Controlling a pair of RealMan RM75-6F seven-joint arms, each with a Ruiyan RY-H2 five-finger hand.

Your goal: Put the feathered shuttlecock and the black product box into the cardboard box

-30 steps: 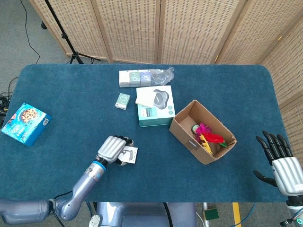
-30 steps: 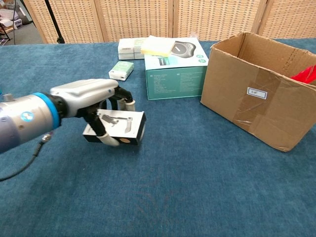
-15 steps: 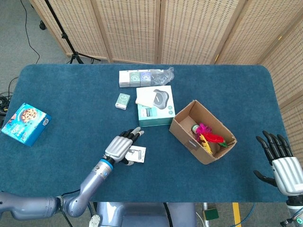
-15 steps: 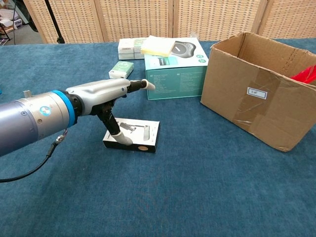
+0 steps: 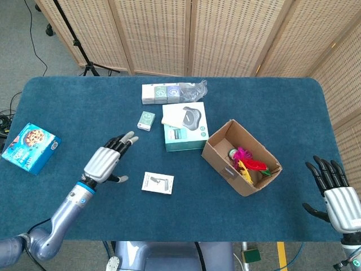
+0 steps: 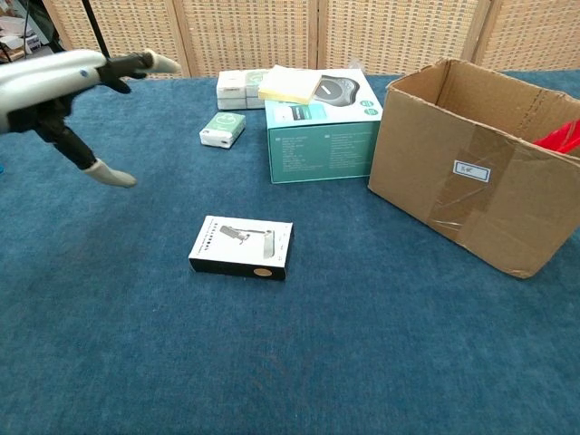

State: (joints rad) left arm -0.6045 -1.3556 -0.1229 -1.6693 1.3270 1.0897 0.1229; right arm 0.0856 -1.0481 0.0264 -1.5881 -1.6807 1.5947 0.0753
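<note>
The black product box [image 5: 157, 183] [image 6: 242, 246] lies flat on the blue table, white label up, with nothing touching it. My left hand [image 5: 106, 162] [image 6: 74, 90] hovers open to its left, fingers spread, clear of the box. The cardboard box [image 5: 241, 157] [image 6: 474, 160] stands open to the right. The feathered shuttlecock [image 5: 248, 162] lies inside it, pink, red and yellow; in the chest view only a red tip [image 6: 564, 136] shows over the rim. My right hand [image 5: 335, 193] hovers open at the table's near right corner.
A teal box [image 5: 184, 129] [image 6: 324, 127] with a yellow pad on top stands left of the cardboard box. A small green packet [image 5: 145, 121] [image 6: 222, 129], white boxes [image 5: 161, 93] and a blue snack box [image 5: 29, 148] also lie on the table.
My left hand has let go of the black product box, which now lies flat further right, and has drawn back to the left and upward with its fingers spread. The right hand has not moved.
</note>
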